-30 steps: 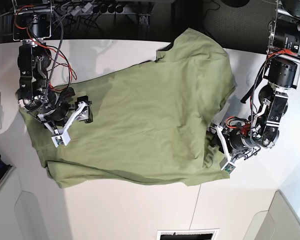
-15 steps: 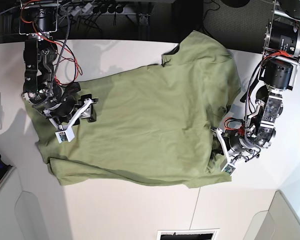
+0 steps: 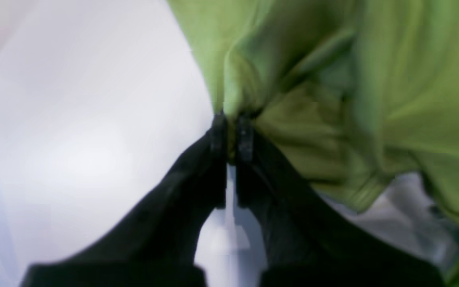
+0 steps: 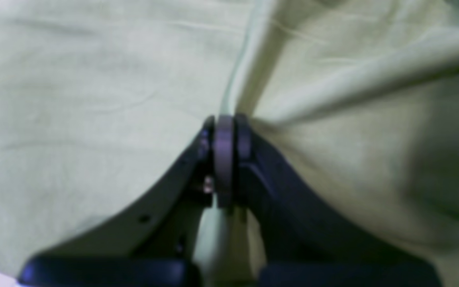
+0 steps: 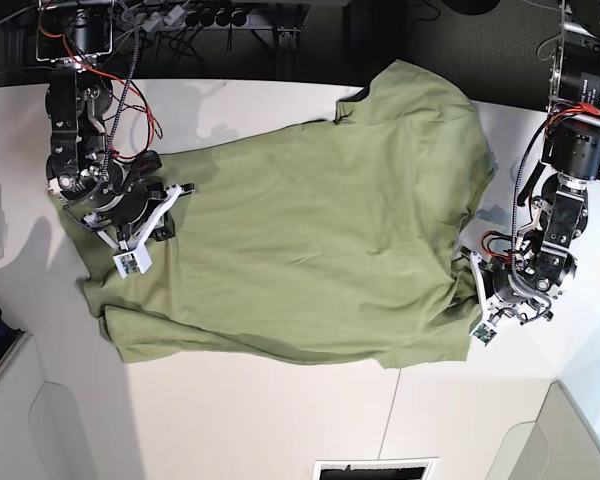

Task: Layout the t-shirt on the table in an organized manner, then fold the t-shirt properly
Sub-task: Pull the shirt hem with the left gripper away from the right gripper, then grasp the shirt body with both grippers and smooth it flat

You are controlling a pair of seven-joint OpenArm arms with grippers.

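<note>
Left gripper (image 3: 229, 131) is pinching the t-shirt (image 5: 310, 240) at lower right, arm bending low. Right gripper (image 4: 223, 131) is pinching cloth at left.

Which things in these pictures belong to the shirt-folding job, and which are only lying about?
Belonging to the job:
- t-shirt
- table
- left pincer, shut on the t-shirt
- right pincer, shut on the t-shirt

Just lying about:
- cables behind the table

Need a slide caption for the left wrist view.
Left gripper pinching a bunched edge of the olive t-shirt above the white table.
</note>
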